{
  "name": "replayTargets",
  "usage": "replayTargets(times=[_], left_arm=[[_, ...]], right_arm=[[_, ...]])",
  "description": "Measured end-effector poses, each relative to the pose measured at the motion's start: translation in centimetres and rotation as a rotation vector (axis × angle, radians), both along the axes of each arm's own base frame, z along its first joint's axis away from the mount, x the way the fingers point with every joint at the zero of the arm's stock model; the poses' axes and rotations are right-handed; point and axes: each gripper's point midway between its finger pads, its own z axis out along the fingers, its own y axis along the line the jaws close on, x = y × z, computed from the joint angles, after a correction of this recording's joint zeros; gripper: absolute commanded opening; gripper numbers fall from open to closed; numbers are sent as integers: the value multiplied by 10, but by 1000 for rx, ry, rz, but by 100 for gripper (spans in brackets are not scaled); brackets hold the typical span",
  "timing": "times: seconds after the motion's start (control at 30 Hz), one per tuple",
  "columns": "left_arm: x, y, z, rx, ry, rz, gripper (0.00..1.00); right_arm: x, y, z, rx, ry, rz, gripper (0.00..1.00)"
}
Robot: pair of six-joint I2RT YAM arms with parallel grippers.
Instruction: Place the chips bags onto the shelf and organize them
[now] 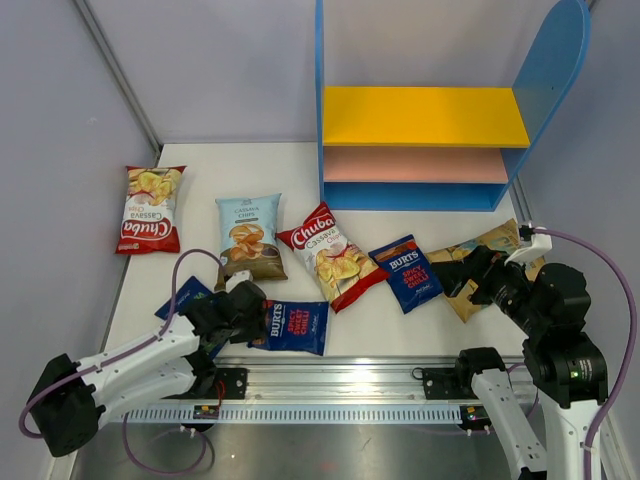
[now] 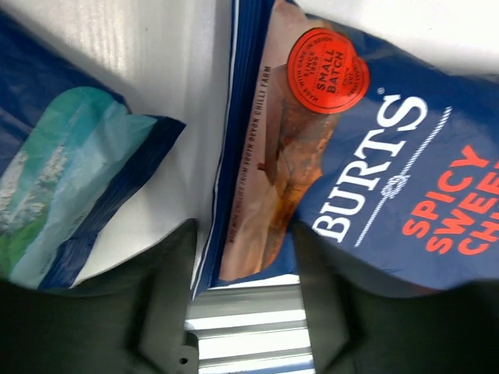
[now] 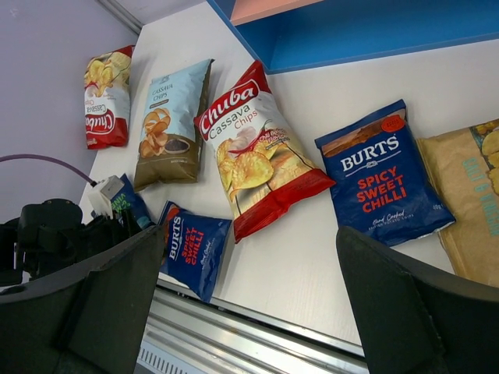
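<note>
Left gripper spread astride Burts bag edge; right gripper spread wide.

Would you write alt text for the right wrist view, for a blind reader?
The open right gripper frames chips bags lying flat on a white table: a red-white Chuba bag in the middle, a dark blue Burts bag right of it, a tan bag at the edge. The shelf's blue base crosses the top.
</note>
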Motion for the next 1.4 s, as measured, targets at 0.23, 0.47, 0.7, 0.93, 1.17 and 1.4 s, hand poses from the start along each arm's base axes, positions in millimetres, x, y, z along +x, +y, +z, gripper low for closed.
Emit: replayTargets(times=[0.23, 0.47, 0.7, 0.93, 1.17, 1.4], left_arm=[[2, -5, 4, -45, -34, -2, 0], [7, -14, 17, -104, -93, -51, 0], [19, -41, 64, -296, -242, -104, 0], [27, -59, 108, -434, -346, -137, 0], [28, -67, 130, -506, -392, -160, 0], [30, -87, 171, -633, -462, -212, 0]], right_arm=[[1, 3, 5, 19, -15, 12, 99], [2, 6, 1, 33, -2, 21, 100], [6, 34, -10, 187, 43, 141, 100], [13, 68, -78, 496, 306, 229, 99], [7, 77, -96, 666, 364, 262, 99], [11, 88, -93, 714, 372, 339, 93]])
